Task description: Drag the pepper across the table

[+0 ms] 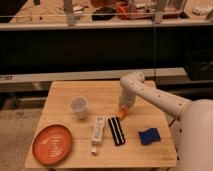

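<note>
The small orange pepper (122, 111) lies on the light wooden table (102, 90), right of centre, partly covered by my gripper. My gripper (123, 106) points down from the white arm that reaches in from the right and sits right on top of the pepper. Only the pepper's lower orange tip shows below the gripper.
A clear plastic cup (79, 107) stands left of centre. A white tube (97, 132) and a black striped remote (116, 130) lie in the middle front. A large orange plate (52, 144) is at the front left, a blue sponge (148, 136) at the front right.
</note>
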